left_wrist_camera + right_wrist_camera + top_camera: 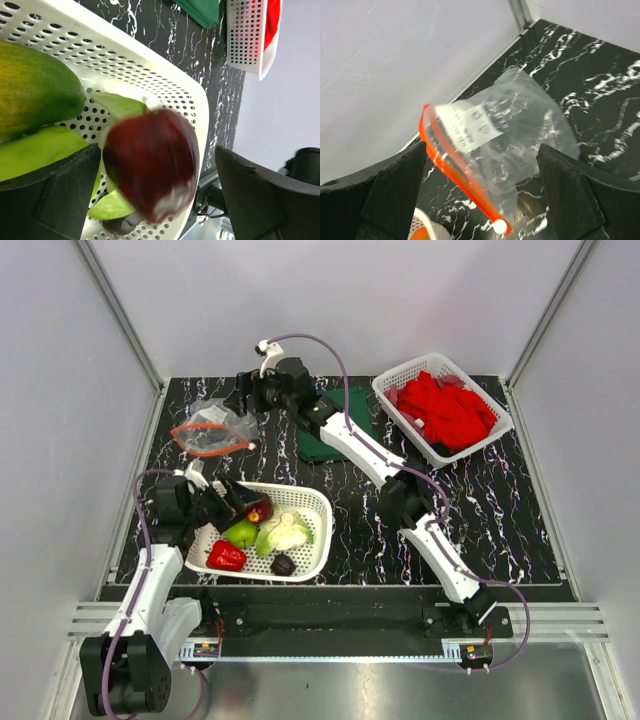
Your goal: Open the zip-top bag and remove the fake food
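The black marbled table (500,520) carries two white baskets. The far basket (400,412) holds red cloths (445,405), with a green cloth (320,440) beside it. The near basket (322,502) holds the fake food (262,538). The zip-top bag (212,430) lies flat near the far left corner, just beyond that basket, and looks empty, its red-orange zip strip (450,170) and white label (470,125) facing up. The right gripper (481,170) hangs over the bag with jaws spread, holding nothing.

In the near basket lie a mango (35,90), cauliflower (286,532), green apple (240,533), red pepper (226,556) and small dark piece (283,564). The left gripper (157,150) is above them, jaws wide apart, with a blurred dark red fruit (150,165) between the fingers that seems to touch neither.

The removal looks essentially finished; at most this last fruit has to settle
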